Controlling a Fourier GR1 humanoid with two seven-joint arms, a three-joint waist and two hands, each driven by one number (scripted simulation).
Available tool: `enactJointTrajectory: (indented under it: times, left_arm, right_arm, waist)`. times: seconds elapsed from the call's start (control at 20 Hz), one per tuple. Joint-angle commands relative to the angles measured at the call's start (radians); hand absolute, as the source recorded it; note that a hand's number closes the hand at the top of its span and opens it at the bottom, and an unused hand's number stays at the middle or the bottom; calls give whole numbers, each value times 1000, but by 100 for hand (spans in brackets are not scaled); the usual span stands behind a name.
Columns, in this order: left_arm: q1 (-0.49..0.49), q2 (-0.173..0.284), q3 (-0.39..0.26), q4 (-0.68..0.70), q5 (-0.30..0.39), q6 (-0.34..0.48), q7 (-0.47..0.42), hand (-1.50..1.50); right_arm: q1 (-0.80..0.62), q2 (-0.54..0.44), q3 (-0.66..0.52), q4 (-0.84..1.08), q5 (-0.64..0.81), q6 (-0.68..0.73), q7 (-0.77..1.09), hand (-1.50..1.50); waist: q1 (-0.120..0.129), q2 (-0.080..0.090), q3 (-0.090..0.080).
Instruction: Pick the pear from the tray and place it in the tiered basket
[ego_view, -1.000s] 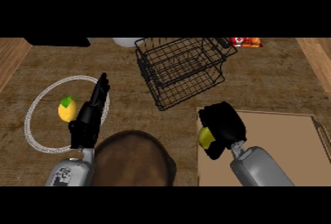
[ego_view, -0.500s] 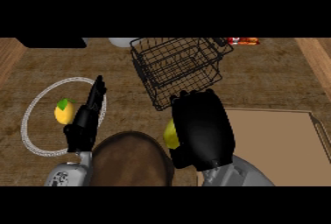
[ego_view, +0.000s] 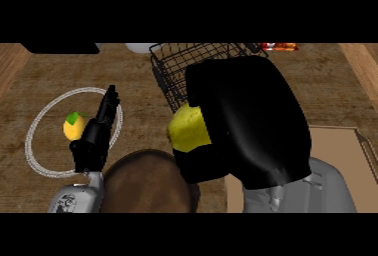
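Observation:
My right hand fills the middle of the head view, raised close to the camera and curled round a yellow-green pear that shows at its left side. Behind the hand, at the top centre, stands the black wire tiered basket, partly hidden by it. The tan tray lies at the lower right, mostly covered by my right forearm. My left hand rests at the left with straight fingers pointing up, beside a lemon.
A white-rimmed plate at the left holds a yellow lemon with a green leaf. A dark brown round object sits at the bottom centre. A black item and a red packet lie along the far edge.
My right hand has risen from the tray with the pear and moved up toward the basket, growing much larger in view. The left hand has stayed in place.

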Motion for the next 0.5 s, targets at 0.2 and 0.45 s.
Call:
enactJointTrajectory:
  times: [0.2,0.45]
  left_arm:
    - [-40,18,44,27,40,-31,-6,0]
    - [35,-8,-14,-24,-4,-9,-15,0]
  right_arm:
    - [-263,11,-134,290,-143,-131,104,150]
    - [-317,11,-159,431,-49,-215,20,150]
  waist:
    - [3,6,0]
    - [5,6,1]
